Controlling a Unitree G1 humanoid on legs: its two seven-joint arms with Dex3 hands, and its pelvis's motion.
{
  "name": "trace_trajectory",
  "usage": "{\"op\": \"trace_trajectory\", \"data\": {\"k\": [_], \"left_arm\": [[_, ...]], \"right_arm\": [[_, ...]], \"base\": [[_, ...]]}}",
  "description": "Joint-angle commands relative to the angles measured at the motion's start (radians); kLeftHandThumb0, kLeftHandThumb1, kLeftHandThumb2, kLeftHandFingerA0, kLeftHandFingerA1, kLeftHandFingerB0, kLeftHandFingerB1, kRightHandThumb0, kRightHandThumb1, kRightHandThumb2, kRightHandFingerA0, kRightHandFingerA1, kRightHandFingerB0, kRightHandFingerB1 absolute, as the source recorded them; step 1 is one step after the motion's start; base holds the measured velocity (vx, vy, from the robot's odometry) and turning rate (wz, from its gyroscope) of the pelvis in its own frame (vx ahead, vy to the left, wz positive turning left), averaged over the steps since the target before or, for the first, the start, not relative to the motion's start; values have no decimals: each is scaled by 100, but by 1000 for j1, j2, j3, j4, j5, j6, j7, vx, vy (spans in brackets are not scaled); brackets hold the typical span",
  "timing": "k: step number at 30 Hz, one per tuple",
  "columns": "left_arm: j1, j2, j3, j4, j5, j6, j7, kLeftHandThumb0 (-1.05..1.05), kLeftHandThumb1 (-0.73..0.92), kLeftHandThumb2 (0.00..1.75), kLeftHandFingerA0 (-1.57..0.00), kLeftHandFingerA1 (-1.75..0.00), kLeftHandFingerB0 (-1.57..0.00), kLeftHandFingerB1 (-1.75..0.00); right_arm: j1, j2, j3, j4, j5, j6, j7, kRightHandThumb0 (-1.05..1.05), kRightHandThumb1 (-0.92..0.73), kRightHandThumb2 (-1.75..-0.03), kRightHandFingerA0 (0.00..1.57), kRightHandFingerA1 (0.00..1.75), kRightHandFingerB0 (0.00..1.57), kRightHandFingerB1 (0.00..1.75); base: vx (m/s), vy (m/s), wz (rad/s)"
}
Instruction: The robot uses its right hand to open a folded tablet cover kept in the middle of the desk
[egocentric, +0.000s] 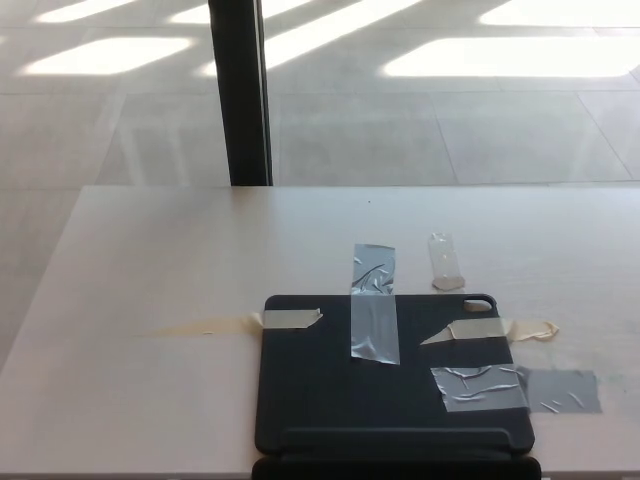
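My one view looks down from my head, facing forward over the worktop (150, 260) to the floor (450, 120) beyond.
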Motion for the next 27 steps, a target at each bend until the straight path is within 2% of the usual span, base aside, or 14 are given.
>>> {"op": "trace_trajectory", "data": {"k": [1, 2, 3, 5, 6, 11, 12, 13, 20, 23, 24, 25, 26, 27], "left_arm": [[65, -1, 12, 5, -18, -31, -24, -63, 33, 85, -70, -87, -59, -75], [70, 4, 17, 5, -21, -30, -26, -62, 32, 84, -69, -86, -58, -75], [75, 8, 24, 4, -29, -27, -28, -54, 45, 61, -67, -89, -64, -75], [78, 8, 27, 3, -31, -26, -27, -54, 45, 61, -67, -89, -64, -75], [81, 6, 24, 4, -28, -29, -27, -61, 32, 84, -70, -88, -61, -77], [65, -2, 27, 10, -33, -19, -6, -60, 32, 84, -68, -86, -58, -75], [59, -2, 25, 11, -33, -19, -18, -53, 49, 61, -56, -82, -49, -68], [54, -1, 22, 12, -29, -19, -12, -60, 34, 85, -63, -83, -50, -71], [70, -3, 21, 8, -28, -26, -28, -60, 33, 85, -57, -81, -53, -74], [60, 6, 9, 4, -18, -17, -19, -61, 35, 86, -62, -82, -49, -70], [42, 8, 8, 2, -18, -13, -15, -60, 35, 86, -60, -81, -48, -69], [39, 7, 11, 2, -22, -14, -26, -52, 49, 62, -56, -83, -50, -68], [41, 5, 11, 3, -23, -17, -32, -60, 34, 86, -61, -82, -49, -70], [45, 3, 10, 4, -21, -20, -32, -60, 34, 86, -61, -82, -49, -70]], "right_arm": [[-54, -21, -471, 708, 256, -327, -345, -89, -76, -63, 55, 68, 32, 57], [-51, -8, -480, 724, 258, -324, -366, -87, -79, -63, 55, 68, 32, 57], [-46, 4, -485, 739, 257, -319, -383, -80, -61, -104, 51, 70, 27, 60], [-49, -1, -493, 772, 261, -321, -383, -80, -61, -104, 51, 70, 27, 60], [-45, 5, -501, 783, 263, -328, -392, -85, -83, -64, 55, 70, 26, 57], [-63, 3, -541, 930, 285, -368, -455, -81, -78, -64, 54, 67, 34, 58], [-105, 11, -618, 937, 355, -302, -510, -69, -73, -62, 59, 67, 42, 57], [-112, 20, -628, 937, 361, -307, -522, -65, -73, -61, 61, 71, 47, 62], [-120, 28, -644, 947, 359, -320, -481, -62, -60, -59, 55, 77, 30, 59], [-128, 38, -614, 963, 341, -334, -435, -62, -55, -57, 61, 72, 36, 59], [-146, 47, -615, 959, 351, -337, -427, -62, -38, -84, 61, 76, 38, 64], [-156, 44, -619, 963, 358, -330, -423, -62, -49, -56, 63, 74, 42, 59], [-158, 42, -618, 965, 358, -330, -422, -62, -47, -55, 65, 76, 45, 61], [-157, 42, -614, 965, 354, -331, -421, -62, -47, -55, 65, 76, 45, 61]], "base": [[0, 0, 0], [0, 0, 0], [0, 0, 0], [0, 0, 0], [0, 0, 0], [0, 0, 0], [0, 0, 0], [0, 0, 0], [0, 0, 0], [0, 0, 0], [0, 0, 0], [0, 0, 0], [0, 0, 0], [0, 0, 0]]}}
